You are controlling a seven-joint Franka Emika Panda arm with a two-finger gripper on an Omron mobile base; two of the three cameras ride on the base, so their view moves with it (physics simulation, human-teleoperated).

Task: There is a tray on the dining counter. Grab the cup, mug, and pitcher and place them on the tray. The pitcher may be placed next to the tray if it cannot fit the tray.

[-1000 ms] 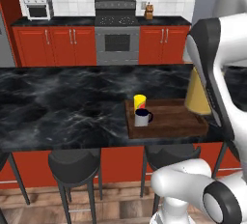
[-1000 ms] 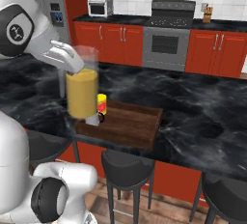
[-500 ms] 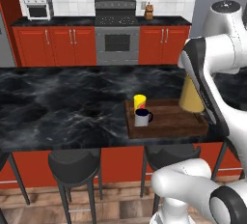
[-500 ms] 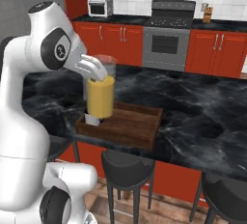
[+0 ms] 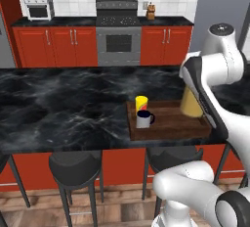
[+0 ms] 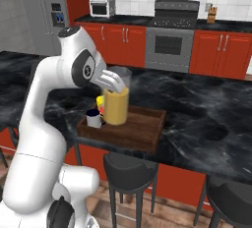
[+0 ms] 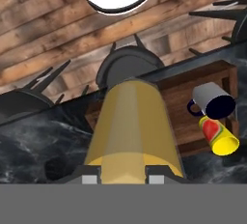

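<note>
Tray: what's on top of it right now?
On the tray stand the mug and, behind it, the cup. The claw grips the pitcher over the tray's other part; the arm hides whether its base touches the wood.

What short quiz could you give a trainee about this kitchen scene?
1. True or false: the small yellow handleless cup stands on the flat dark brown wooden tray.
2. What does the gripper hold? A) small grey mug B) tall clear glass pitcher C) nothing
3. Fill in: the small grey mug has a dark ____ on its side.

Key: 1 true; 2 B, the tall clear glass pitcher; 3 handle.
</note>
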